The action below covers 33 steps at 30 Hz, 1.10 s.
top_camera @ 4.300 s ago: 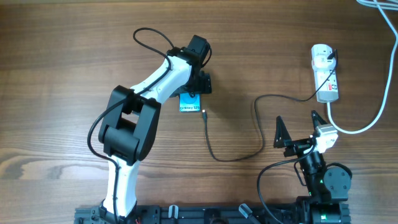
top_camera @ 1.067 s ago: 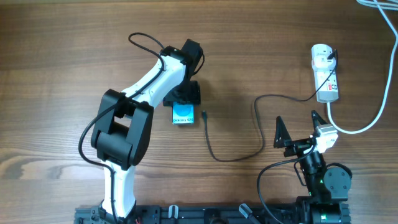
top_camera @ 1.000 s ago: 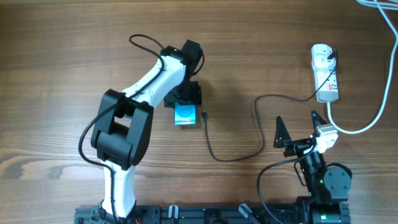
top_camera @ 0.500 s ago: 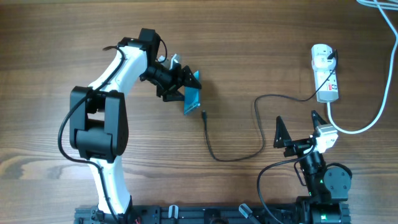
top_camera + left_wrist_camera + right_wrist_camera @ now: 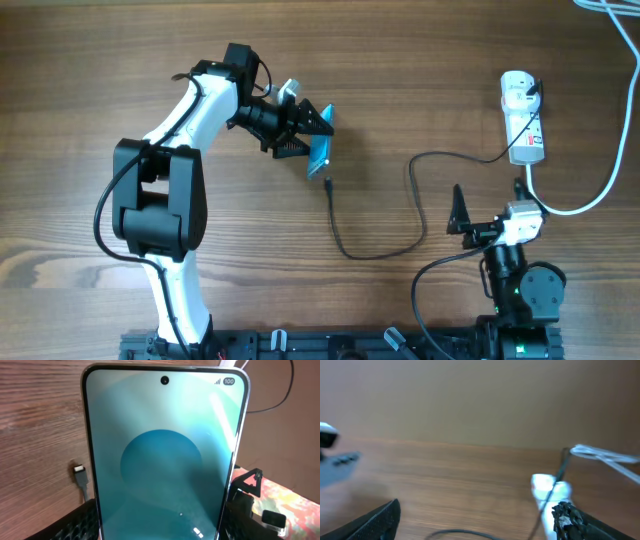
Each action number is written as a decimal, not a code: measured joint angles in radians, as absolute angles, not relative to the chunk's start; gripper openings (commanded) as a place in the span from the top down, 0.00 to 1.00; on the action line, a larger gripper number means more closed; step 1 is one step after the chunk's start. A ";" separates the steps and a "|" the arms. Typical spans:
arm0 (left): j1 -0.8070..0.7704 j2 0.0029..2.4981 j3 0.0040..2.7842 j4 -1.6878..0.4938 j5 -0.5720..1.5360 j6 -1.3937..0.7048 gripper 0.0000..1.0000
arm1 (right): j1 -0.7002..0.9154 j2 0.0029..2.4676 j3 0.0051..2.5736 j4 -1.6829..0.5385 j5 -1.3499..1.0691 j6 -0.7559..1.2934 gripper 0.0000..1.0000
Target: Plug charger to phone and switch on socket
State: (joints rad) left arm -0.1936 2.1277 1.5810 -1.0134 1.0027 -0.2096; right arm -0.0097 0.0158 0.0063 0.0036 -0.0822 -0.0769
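Observation:
My left gripper (image 5: 303, 137) is shut on the phone (image 5: 319, 154), which stands tipped on edge near the table's middle. In the left wrist view the phone's teal screen (image 5: 165, 450) fills the frame, with a black finger on each side. The charger's connector tip (image 5: 328, 183) lies on the wood just beside the phone, also seen as the tip (image 5: 79, 470). The charger cable (image 5: 412, 200) loops right to its black plug (image 5: 537, 90) in the white socket (image 5: 523, 125). My right gripper (image 5: 488, 205) stands open and empty below the socket. Its blurred view shows the socket (image 5: 549, 491).
The socket's thick white cord (image 5: 590, 195) curves out to the right edge and up to the top right corner. Both arm bases sit along the table's front edge. The left arm's black wire (image 5: 215, 68) arches above its white link.
The left arm has swung left, raised the phone from flat on the table and tipped it on edge, then carried it slightly right. The right gripper has turned a little in place.

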 measured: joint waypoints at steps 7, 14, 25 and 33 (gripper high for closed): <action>-0.194 2.128 1.581 -1.038 1.020 -0.186 0.28 | -0.010 0.016 0.006 0.004 -0.070 -0.154 0.00; -0.194 2.128 1.581 -1.073 1.084 -0.116 0.28 | -0.010 0.016 0.006 0.085 -0.303 -0.136 0.00; -0.194 2.128 1.581 -1.077 1.095 -0.108 0.28 | -0.010 0.298 0.544 -0.285 -0.500 0.122 0.00; -0.194 2.128 1.581 -1.071 1.098 -0.108 0.27 | -0.010 0.954 1.114 -0.859 -0.551 0.208 0.11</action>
